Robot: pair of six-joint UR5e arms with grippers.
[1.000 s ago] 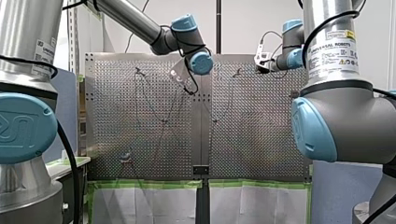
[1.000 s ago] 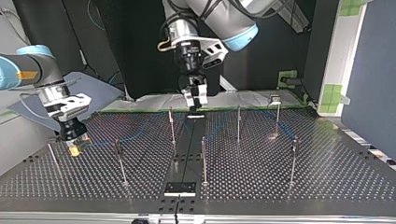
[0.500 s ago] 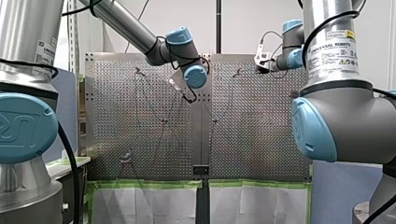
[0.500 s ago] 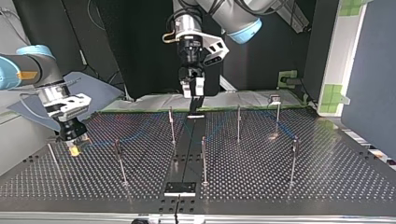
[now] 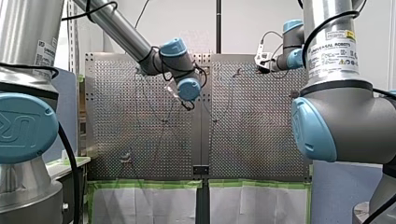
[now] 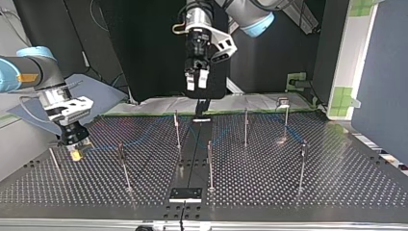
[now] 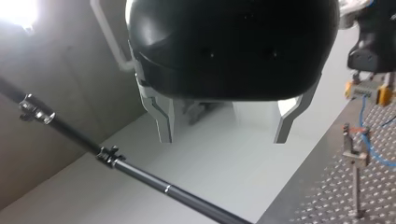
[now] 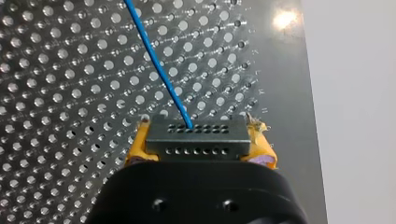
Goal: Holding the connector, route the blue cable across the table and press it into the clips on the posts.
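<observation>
Connector, dark grey, rectangular w/ rows of small holes (image 8: 196, 140), sits clamped between the yellow pads (image 8: 262, 151) of my right gripper (image 8: 200, 148), low over the silver perforated metal table (image 8: 56, 93) at top view's left. Thin blue cable (image 8: 159, 70) leaves the connector's face and runs ahead over the table. My left gripper (image 7: 225, 133), black w/ metal fingers (image 7: 163, 123), hangs spread apart w/ nothing between, high over the table's far edge in top view. Slim upright metal posts (image 6: 177, 129) stand well apart; cable in clips: can't tell.

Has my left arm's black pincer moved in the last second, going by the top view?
Yes. It rose and drew back: in the top view my left arm's black pincer is higher and farther from the thin metal posts on the perforated metal table than before.
</observation>
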